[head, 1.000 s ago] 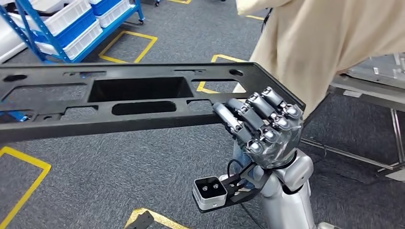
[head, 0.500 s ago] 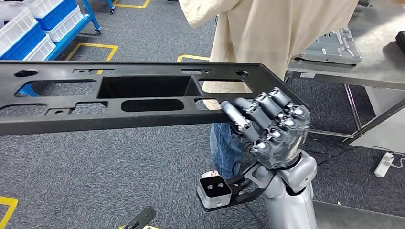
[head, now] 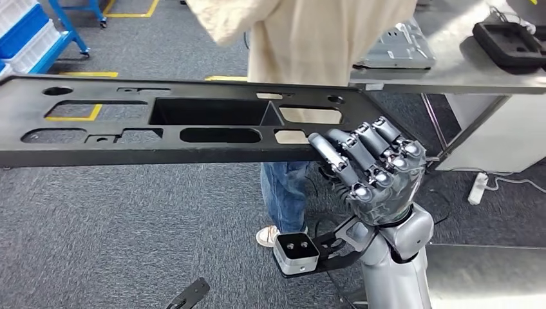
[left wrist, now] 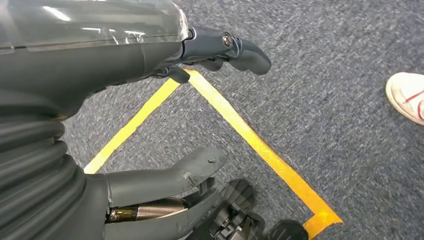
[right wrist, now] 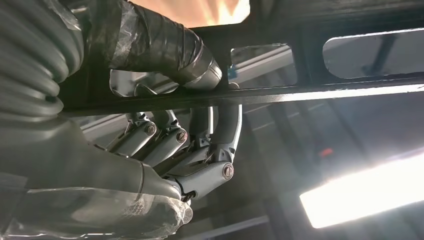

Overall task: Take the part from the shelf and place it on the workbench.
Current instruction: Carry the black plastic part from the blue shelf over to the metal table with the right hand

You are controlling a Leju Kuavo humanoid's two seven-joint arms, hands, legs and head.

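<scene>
The part (head: 212, 154) is a long black flat panel with several cut-outs, held level across the head view. My right hand (head: 373, 177) grips its near edge at the right end, fingers laid over its top. In the right wrist view the thumb lies under the part's (right wrist: 300, 92) edge and the fingers (right wrist: 170, 142) wrap over its top. The metal workbench (head: 451, 74) stands at the upper right, beyond the part's right end. My left hand (left wrist: 100, 60) hangs over the carpet with its fingers apart, holding nothing.
A person in a beige top and jeans (head: 309, 38) stands just behind the part, beside the workbench. On the bench lie a metal plate (head: 393, 48) and a black tray (head: 508, 42). A blue shelf with white bins (head: 26, 38) is at the far left. A power strip (head: 480, 187) lies on the floor.
The camera has turned right: the blue shelf slid off to the left and the workbench came further into view. The part stays in my right hand.
</scene>
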